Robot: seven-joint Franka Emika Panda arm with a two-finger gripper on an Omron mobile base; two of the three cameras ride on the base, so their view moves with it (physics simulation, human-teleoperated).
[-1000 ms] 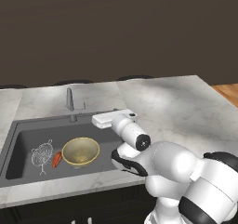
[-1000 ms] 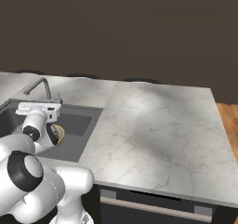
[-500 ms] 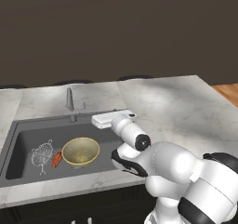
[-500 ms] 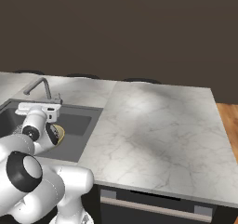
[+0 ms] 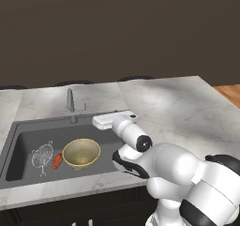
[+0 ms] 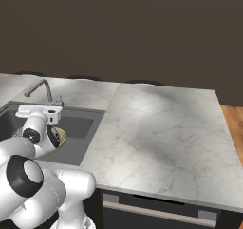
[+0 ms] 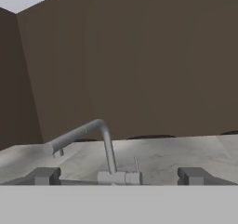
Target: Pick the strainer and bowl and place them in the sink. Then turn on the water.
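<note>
Hand (image 5: 101, 122) released, nothing between the tips, hovering over the back rim of the sink (image 5: 28, 176), pointing toward the faucet (image 5: 71, 101). Left base view: faucet just beyond and to the left of hand, upright stem, near but not touching. Strainer (image 5: 42, 154) lying in the basin at left, wire handle pointing toward the front wall; bowl (image 5: 81, 152) upright in the basin beside it, small orange-red object (image 5: 57, 160) between the two. Count: one strainer, one bowl, one faucet, one sink. Placing judged done; water step left.

Right base view: hand (image 6: 39, 112) over sink (image 6: 78, 128) rim, faucet (image 6: 40, 88) behind it on marble surface (image 6: 156, 128); bowl (image 6: 60, 137) edge peeking past the wrist.

Hand view: faucet (image 7: 103, 146) dead ahead, centred between fingertips (image 7: 44, 175), spout swinging left, thin lever (image 7: 136, 165) upright just right of stem. Coming move likely straight forward onto lever.
</note>
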